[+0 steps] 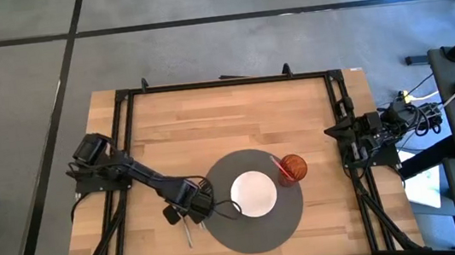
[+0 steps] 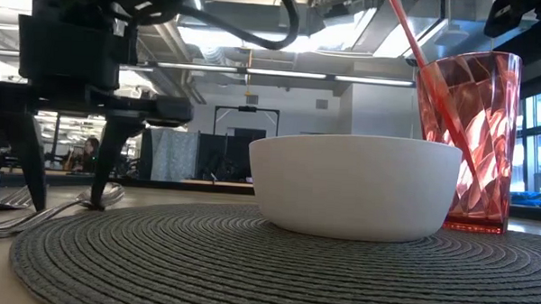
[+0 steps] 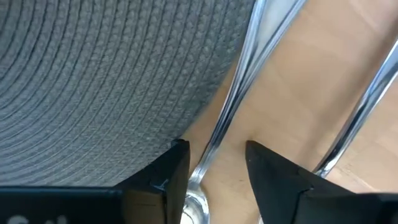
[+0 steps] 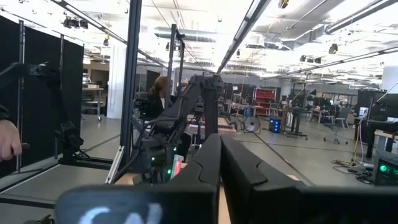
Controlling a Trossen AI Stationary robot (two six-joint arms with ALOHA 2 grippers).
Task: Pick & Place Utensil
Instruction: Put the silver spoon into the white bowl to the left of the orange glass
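The slim silver metal utensils (image 1: 187, 230) lie on the pale wooden table (image 1: 167, 126) just off the left edge of the round grey woven placemat (image 1: 252, 230); from above, the left gripper (image 1: 196, 213) hangs over their upper ends, its arm reaching in from the table's left side. On the mat sit a white round bowl (image 1: 254, 193) and, touching the mat's right part, a red faceted plastic cup (image 1: 294, 168) with a red straw (image 1: 283, 168) leaning in it. The right gripper (image 1: 342, 136) waits folded at the table's right edge. At table height, the left gripper's dark fingers (image 2: 28, 166) stand with their tips down at the utensils (image 2: 43, 209), which lie flat beside the mat (image 2: 248, 269); the bowl (image 2: 355, 184) and cup (image 2: 469, 141) stand close together. From the left wrist, the fingers (image 3: 168, 171) are spread, straddling one shiny handle (image 3: 233, 99) at the mat's rim, not yet clamped; a second handle (image 3: 360, 118) lies just beside. From the right wrist, that gripper's fingers (image 4: 205, 168) are pressed together, facing the room, where a person (image 4: 163, 93) is seated.
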